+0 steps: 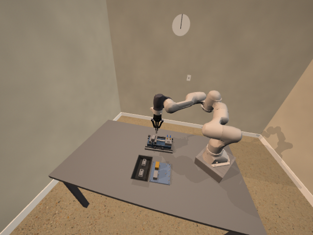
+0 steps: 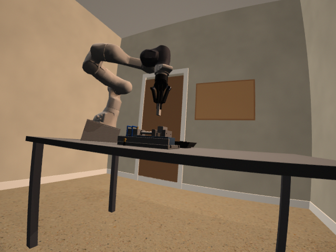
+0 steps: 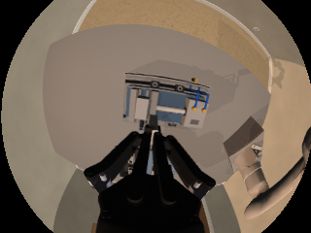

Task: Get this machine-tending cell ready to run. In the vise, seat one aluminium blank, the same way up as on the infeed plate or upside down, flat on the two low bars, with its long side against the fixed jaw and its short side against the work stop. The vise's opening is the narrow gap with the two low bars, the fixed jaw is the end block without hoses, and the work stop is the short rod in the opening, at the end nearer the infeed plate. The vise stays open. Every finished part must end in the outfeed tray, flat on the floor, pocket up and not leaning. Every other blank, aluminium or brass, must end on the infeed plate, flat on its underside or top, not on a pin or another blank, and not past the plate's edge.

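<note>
Looking down, you see the gripper (image 1: 156, 130) pressed together on nothing above the vise (image 1: 160, 143) (two finished parts (image 1: 142, 167) already in the outfeed tray (image 1: 134, 168)), blanks (image 1: 156, 170) on the infeed plate (image 1: 164, 176).
</note>
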`<state>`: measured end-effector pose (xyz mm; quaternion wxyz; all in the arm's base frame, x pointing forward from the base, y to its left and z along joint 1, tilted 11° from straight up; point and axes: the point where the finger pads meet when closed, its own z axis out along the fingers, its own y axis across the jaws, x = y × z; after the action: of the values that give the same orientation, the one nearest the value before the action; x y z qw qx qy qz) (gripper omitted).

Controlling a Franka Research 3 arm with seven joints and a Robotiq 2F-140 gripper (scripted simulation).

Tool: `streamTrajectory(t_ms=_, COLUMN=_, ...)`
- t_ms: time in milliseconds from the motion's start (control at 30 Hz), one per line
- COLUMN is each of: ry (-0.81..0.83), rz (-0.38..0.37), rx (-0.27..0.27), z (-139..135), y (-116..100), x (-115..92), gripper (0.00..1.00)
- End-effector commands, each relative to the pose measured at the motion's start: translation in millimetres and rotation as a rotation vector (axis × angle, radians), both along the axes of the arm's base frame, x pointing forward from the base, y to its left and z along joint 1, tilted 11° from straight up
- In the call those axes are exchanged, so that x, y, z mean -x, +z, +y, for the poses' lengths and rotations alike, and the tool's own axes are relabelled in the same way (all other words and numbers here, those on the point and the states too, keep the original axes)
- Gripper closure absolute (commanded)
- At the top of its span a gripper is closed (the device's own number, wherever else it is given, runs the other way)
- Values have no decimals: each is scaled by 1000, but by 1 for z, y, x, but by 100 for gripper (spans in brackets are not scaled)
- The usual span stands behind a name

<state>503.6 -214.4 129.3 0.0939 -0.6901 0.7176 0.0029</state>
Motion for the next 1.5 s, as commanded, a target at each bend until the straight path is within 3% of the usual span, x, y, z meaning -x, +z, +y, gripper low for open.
streamTrajectory(t_ms=0, ry=-2, rz=-3, rx=-3, z=1, y=0, x=0, gripper=100)
streamTrajectory(t_ms=1467, ry=-2, rz=-3, rx=-3, z=8, y=-57, x=-7, gripper=100)
